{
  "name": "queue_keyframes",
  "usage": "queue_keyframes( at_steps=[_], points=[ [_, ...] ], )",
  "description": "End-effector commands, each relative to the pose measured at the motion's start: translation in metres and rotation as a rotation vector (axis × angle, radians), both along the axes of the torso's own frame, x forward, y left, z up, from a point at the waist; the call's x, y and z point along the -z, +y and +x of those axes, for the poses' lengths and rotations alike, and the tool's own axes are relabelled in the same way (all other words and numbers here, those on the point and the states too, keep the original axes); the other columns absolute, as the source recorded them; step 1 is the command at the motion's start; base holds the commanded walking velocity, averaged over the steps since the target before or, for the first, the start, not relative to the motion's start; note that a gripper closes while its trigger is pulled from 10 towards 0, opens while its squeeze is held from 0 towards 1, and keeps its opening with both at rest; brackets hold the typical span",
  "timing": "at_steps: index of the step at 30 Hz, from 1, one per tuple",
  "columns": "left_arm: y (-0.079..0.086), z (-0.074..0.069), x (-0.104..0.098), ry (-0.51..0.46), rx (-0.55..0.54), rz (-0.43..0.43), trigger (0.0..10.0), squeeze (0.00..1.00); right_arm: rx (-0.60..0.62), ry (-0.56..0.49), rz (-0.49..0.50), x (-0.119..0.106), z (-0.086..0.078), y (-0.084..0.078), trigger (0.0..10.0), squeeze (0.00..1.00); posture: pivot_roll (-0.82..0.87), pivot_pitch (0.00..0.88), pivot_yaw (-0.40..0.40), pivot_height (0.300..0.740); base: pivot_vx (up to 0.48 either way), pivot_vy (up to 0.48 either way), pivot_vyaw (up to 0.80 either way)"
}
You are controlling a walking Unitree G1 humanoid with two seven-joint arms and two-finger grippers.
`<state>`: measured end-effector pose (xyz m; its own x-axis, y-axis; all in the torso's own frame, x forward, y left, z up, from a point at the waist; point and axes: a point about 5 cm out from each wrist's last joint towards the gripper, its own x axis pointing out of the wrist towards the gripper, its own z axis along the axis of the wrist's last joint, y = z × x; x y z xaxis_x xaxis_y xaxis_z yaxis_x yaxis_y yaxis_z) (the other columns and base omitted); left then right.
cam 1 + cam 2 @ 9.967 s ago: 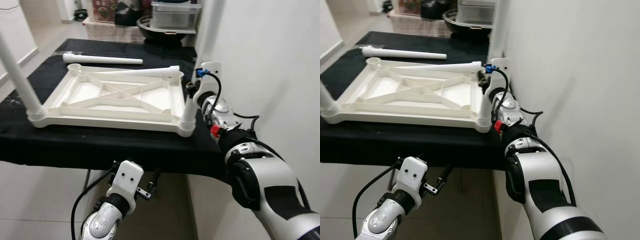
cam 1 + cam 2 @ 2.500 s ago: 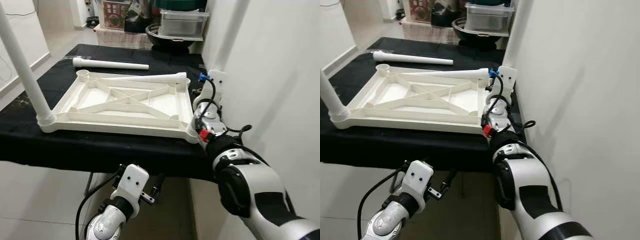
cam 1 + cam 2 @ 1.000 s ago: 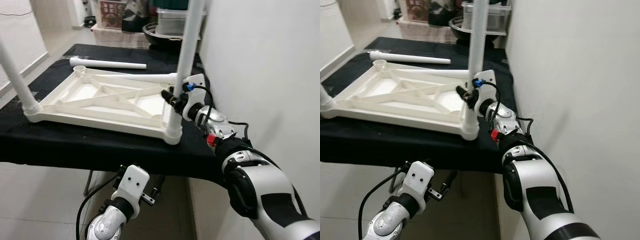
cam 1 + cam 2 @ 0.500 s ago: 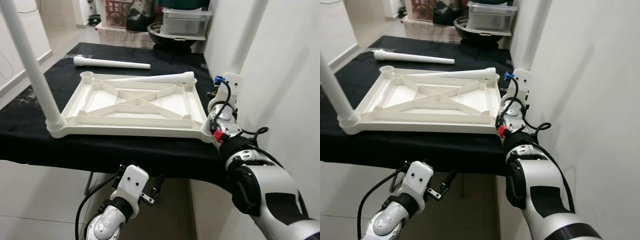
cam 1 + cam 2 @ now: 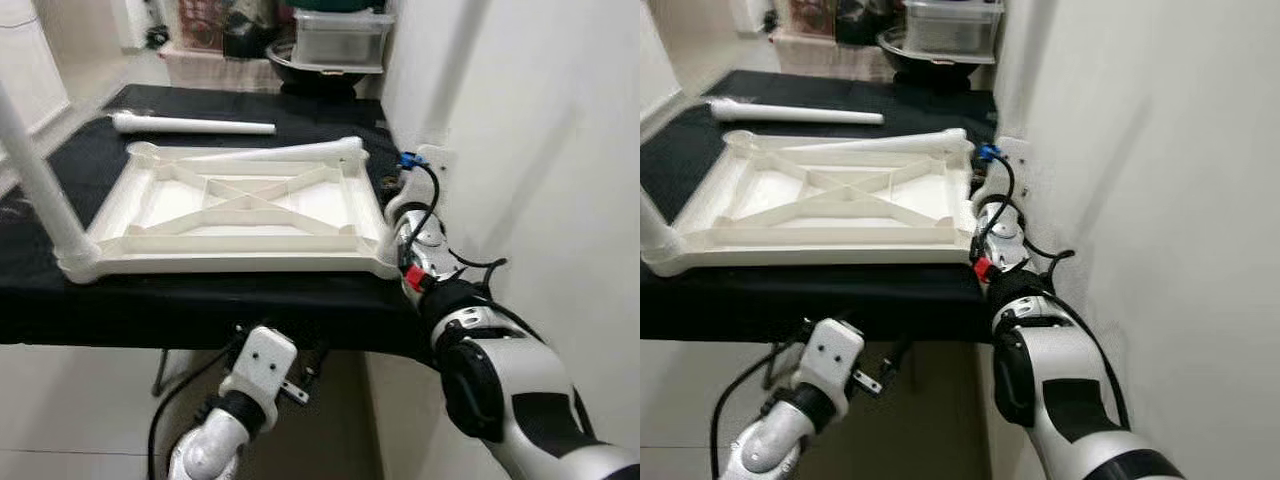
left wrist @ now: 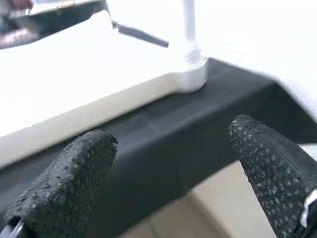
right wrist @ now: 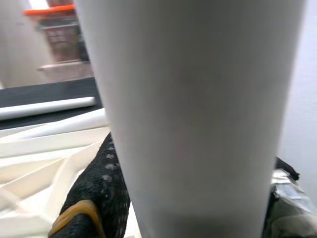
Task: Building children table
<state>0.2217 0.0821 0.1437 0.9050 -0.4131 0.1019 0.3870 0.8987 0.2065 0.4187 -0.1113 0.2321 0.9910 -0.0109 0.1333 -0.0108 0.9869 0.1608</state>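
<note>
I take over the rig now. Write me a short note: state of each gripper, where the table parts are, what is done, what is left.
Right gripper: shut on the near-right leg, which stands upright at the near-right corner of the tabletop.
Left gripper: open, idle in front of the near edge of the black-covered table.
Tabletop lies upside down on that table.
Done: near-left leg stands in its corner; the near-right leg is upright at its corner, seating not visible.
Left: one loose leg lies across the tabletop's far edge, another lies on the cloth behind; both far corners need legs.

Black-draped table [image 5: 250, 305] — carries inverted white tabletop [image 5: 235, 205] (ribbed underside up), loose white leg [image 5: 190, 124] behind it.
</note>
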Motion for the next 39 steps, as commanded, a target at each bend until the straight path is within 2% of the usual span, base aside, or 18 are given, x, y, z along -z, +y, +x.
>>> queue_keyframes(
  at_steps=[1,2,3,5,6,9,10,11,14,15,16,19,22,27,30,33,34,39],
  points=[
    [-0.001,-0.005,-0.005,-0.054,0.008,0.006,10.0,0.0,-0.206,-0.066,-0.035,-0.006,-0.003,0.024,10.0,0.41,0.09,0.086,-0.098,0.74,0.0,0.0,0.0],
    [-0.001,-0.005,-0.005,-0.054,0.008,0.006,10.0,0.0,-0.206,-0.066,-0.035,-0.006,-0.003,0.024,10.0,0.41,0.09,0.086,-0.098,0.74,0.0,0.0,0.0],
    [-0.001,-0.007,-0.011,-0.111,0.009,0.005,10.0,0.0,-0.437,-0.039,-0.107,0.004,-0.008,0.039,10.0,0.0,0.09,0.085,-0.095,0.74,0.0,0.0,0.0],
    [-0.001,-0.007,-0.011,-0.111,0.009,0.005,10.0,0.0,-0.437,-0.039,-0.107,0.004,-0.008,0.039,10.0,0.0,0.09,0.085,-0.095,0.74,0.0,0.0,0.0],
    [-0.001,-0.01,-0.015,-0.153,0.007,0.008,10.0,0.0,-0.643,0.016,-0.226,0.019,-0.014,0.042,10.0,0.0,0.08,0.084,-0.098,0.74,0.0,0.0,0.0],
    [-0.001,-0.01,-0.015,-0.153,0.007,0.008,10.0,0.0,-0.643,0.016,-0.226,0.019,-0.014,0.042,10.0,0.0,0.08,0.084,-0.098,0.74,0.0,0.0,0.0],
    [-0.002,-0.011,-0.017,-0.169,0.001,0.015,10.0,0.0,-0.75,0.077,-0.323,0.031,-0.018,0.037,10.0,0.0,0.09,0.085,-0.1,0.74,0.0,0.0,0.0],
    [-0.002,-0.011,-0.017,-0.169,0.001,0.015,10.0,0.0,-0.75,0.077,-0.323,0.031,-0.018,0.037,10.0,0.0,0.09,0.085,-0.1,0.74,0.0,0.0,0.0],
    [-0.002,-0.014,-0.02,-0.208,-0.004,0.031,10.0,0.0,-1.009,0.167,-0.389,0.036,-0.025,0.023,10.0,0.0,0.09,0.085,-0.099,0.74,0.0,0.0,0.0],
    [-0.001,-0.014,-0.02,-0.21,-0.009,0.031,10.0,0.0,-0.986,0.158,-0.39,0.032,-0.023,0.022,10.0,0.0,0.09,0.085,-0.1,0.74,0.0,0.0,0.0],
    [-0.001,-0.014,-0.02,-0.21,-0.013,0.031,10.0,0.0,-0.953,0.148,-0.393,0.029,-0.021,0.022,0.0,0.0,0.09,0.085,-0.1,0.74,0.0,0.0,0.0],
    [0.0,-0.013,-0.02,-0.207,-0.019,0.03,10.0,0.0,-0.868,0.136,-0.39,0.026,-0.017,0.021,0.0,0.0,0.09,0.085,-0.102,0.74,0.0,0.0,0.0],
    [0.001,-0.014,-0.018,-0.22,-0.033,0.032,10.0,0.0,-0.575,0.149,-0.305,0.018,-0.005,0.008,0.0,0.0,0.1,0.081,-0.1,0.74,0.0,0.0,0.0],
    [0.001,-0.014,-0.017,-0.221,-0.037,0.033,10.0,0.0,-0.43,0.158,-0.237,0.016,-0.001,-0.003,0.0,0.0,0.1,0.078,-0.1,0.74,0.0,0.0,0.0],
    [0.001,-0.014,-0.015,-0.214,-0.037,0.038,10.0,0.0,-0.138,0.199,-0.201,0.018,0.003,-0.028,0.0,0.0,0.09,0.071,-0.098,0.74,0.0,0.0,0.0],
    [0.0,-0.014,-0.015,-0.212,-0.035,0.04,10.0,0.0,-0.062,0.214,-0.187,0.019,0.003,-0.035,0.0,0.0,0.09,0.071,-0.098,0.74,0.0,0.0,0.0],
    [0.0,-0.013,-0.014,-0.206,-0.032,0.044,10.0,0.0,0.143,0.266,-0.122,0.026,0.001,-0.053,0.0,0.0,0.09,0.072,-0.097,0.74,0.0,0.0,0.0],
    [0.0,-0.013,-0.012,-0.201,-0.029,0.049,10.0,0.0,0.347,0.309,-0.061,0.032,-0.003,-0.061,0.0,0.0,0.09,0.077,-0.097,0.74,0.0,0.0,0.0]
  ],
)
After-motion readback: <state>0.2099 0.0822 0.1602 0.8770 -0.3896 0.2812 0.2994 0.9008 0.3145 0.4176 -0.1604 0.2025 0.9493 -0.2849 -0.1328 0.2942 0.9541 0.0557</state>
